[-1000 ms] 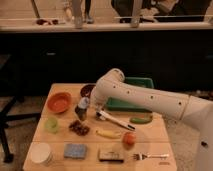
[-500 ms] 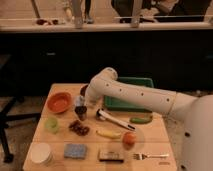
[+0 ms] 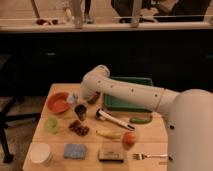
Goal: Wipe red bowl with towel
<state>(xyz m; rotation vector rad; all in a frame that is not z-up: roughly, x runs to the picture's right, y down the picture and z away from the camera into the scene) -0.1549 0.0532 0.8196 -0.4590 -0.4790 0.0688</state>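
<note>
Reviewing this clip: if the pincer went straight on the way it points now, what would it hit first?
The pincer hangs just right of the red bowl, pointing down at a tilt, so it would likely meet the table top first; depth is hard to judge.

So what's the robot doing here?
The robot's arm reaches over the wooden table. Its gripper, shut, sits right beside the red bowl and seems to be pinching the small pale towel. The towel is at the bowl's rim, not inside yet, so wiping looks about to begin.
</note>
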